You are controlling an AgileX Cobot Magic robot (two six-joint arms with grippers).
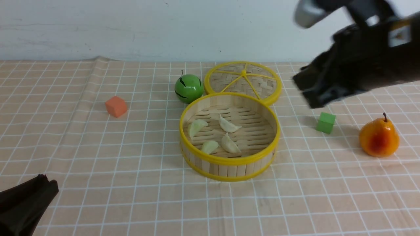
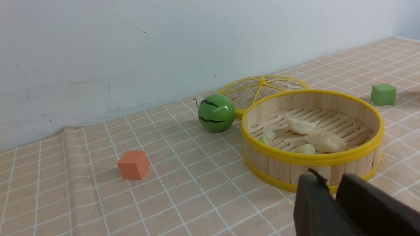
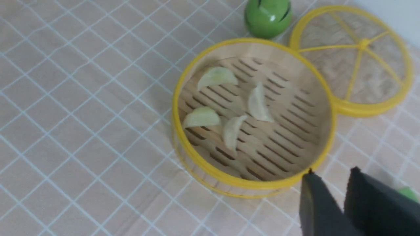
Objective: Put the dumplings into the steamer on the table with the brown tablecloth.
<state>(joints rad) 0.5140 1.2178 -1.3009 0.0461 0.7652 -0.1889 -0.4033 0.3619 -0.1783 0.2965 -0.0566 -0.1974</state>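
Note:
The steamer (image 1: 229, 160) stands mid-table on the brown tablecloth (image 1: 98, 183). Four dumplings lie on its slatted floor: one at the left (image 1: 197, 127), one in the middle (image 1: 228, 124), and two at the front (image 1: 210, 146) (image 1: 229, 144). They also show in the right wrist view (image 3: 257, 103). My right gripper (image 1: 311, 98) hangs blurred above the cloth, right of the steamer, with a narrow gap between its tips (image 3: 331, 173), empty. My left gripper (image 1: 44, 178) hovers at the front left, shut and empty; in its wrist view (image 2: 329, 180) it points at the steamer wall (image 2: 282, 167).
The flat woven lid (image 1: 242, 80) lies behind the steamer, touching it. A green watermelon ball (image 1: 188, 88) sits left of the lid. An orange cube (image 1: 115, 106) is at the left. A green cube (image 1: 325, 122) and an orange pear (image 1: 379, 137) are at the right. A wall runs along the back.

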